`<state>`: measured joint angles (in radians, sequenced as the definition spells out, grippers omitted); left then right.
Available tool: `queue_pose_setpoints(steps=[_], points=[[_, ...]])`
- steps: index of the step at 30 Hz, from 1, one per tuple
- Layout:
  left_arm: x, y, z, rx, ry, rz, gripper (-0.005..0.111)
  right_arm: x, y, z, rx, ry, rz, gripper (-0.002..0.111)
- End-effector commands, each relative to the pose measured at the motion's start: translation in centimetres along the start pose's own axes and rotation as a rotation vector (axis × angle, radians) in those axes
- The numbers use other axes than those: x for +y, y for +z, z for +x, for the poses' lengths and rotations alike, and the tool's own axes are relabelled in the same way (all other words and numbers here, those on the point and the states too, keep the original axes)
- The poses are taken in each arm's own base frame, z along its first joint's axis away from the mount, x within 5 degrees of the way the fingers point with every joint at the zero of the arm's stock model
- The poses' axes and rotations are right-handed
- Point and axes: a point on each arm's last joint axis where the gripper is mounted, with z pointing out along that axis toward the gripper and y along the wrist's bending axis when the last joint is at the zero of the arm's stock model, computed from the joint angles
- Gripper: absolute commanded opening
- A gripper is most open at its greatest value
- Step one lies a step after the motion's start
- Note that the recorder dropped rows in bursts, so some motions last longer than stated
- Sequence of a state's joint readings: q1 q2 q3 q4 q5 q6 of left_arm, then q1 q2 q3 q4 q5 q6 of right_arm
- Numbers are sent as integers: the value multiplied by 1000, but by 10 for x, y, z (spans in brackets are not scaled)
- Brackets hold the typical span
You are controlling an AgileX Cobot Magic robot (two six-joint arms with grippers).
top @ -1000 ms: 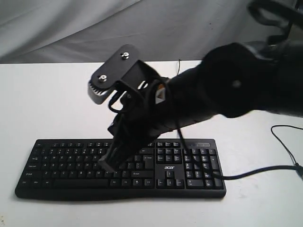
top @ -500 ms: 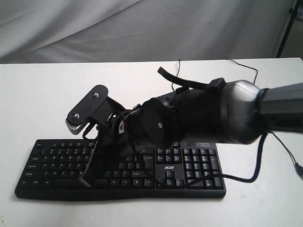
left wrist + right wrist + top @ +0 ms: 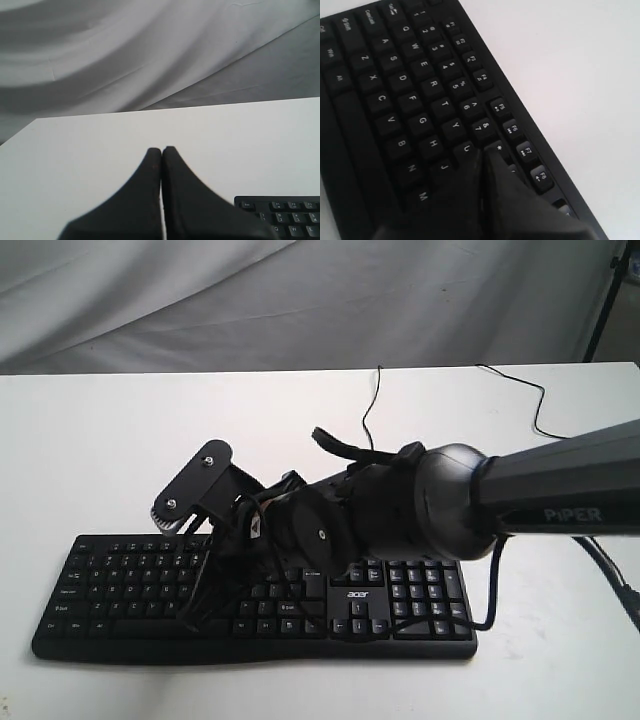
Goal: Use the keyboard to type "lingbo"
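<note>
table (image 3: pixel 100 440) white | backdrop (image 3: pixel 300 300) grey cloth (creased) | kbd (image 3: pixel 120 580) blk, on table

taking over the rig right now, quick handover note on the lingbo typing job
Left gripper: jaws shut, holding nothing, over the table beside the keyboard, off its Esc corner.
Right gripper: jaws shut, tip over the letter rows just past the U key; contact unclear.
Keyboard: flat on the table.
Done: no screen in view, typed letters unknown.
Left: confirm progress, then finish "lingbo".

White table (image 3: pixel 90 440); grey cloth backdrop (image 3: pixel 200 300) behind it
</note>
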<state>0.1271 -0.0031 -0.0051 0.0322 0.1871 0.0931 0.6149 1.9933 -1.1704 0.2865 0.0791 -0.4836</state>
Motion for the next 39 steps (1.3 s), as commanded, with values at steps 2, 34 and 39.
queue_pose_setpoints(steps=[2,34,39], points=[[0,1,1,3,-3,4,1,-4,1,7,-5,-21,20,0],[0,1,1,3,-3,4,1,8,0,26,10,-101,16,0],[0,1,1,3,-3,4,1,8,0,25,-2,-101,21,0]])
